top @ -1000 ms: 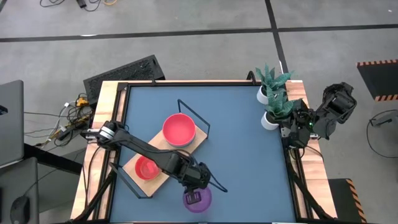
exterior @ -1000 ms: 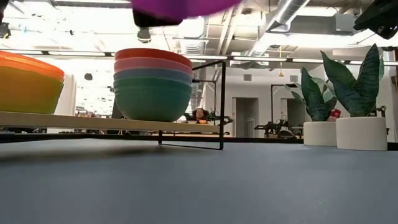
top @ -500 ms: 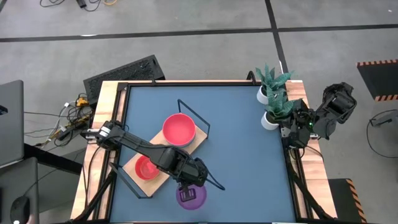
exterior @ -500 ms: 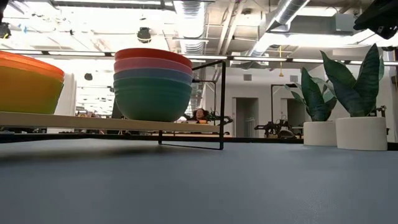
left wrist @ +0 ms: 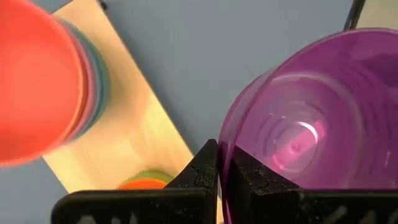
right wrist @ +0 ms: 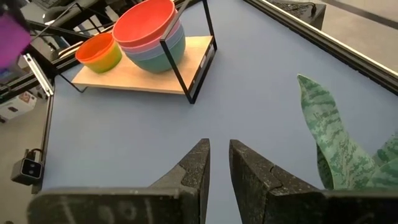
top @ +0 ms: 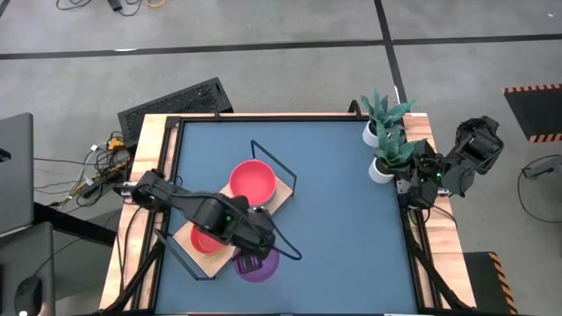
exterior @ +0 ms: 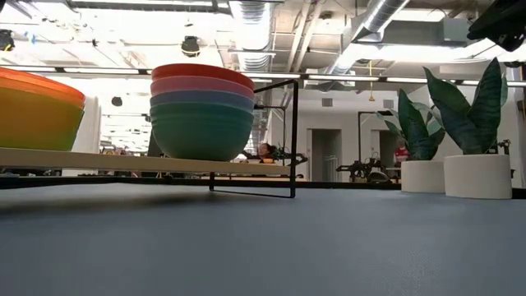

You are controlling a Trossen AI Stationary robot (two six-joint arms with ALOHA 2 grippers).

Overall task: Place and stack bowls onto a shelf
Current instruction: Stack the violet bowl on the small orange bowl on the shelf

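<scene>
purple bowl [top: 258, 266], red-topped pink, blue, green stack [exterior: 202, 110], pale wood shelf [right wrist: 134, 79], blue tabletop [top: 342, 202], striped green plants [exterior: 470, 105].

I am seeing two white round plant pots with spiky green leaves [top: 384, 145] sitting one behind the other at the right far corner of the blue-topped desk with a pale wooden rim [top: 351, 219]. From table height they are standing upright at the right, the nearer pot [exterior: 477, 176] partly overlapping the farther one [exterior: 422, 176]. A black box-like case [top: 176, 104] is standing on the grey floor just beyond the desk's left far corner. A tangle of yellow and black cables [top: 101, 158] is hanging off the desk's left side. A grey laptop edge [top: 15, 175] is showing at the far left. Across the room, a ceiling with pipes and ducts [exterior: 362, 33] is running overhead.
</scene>
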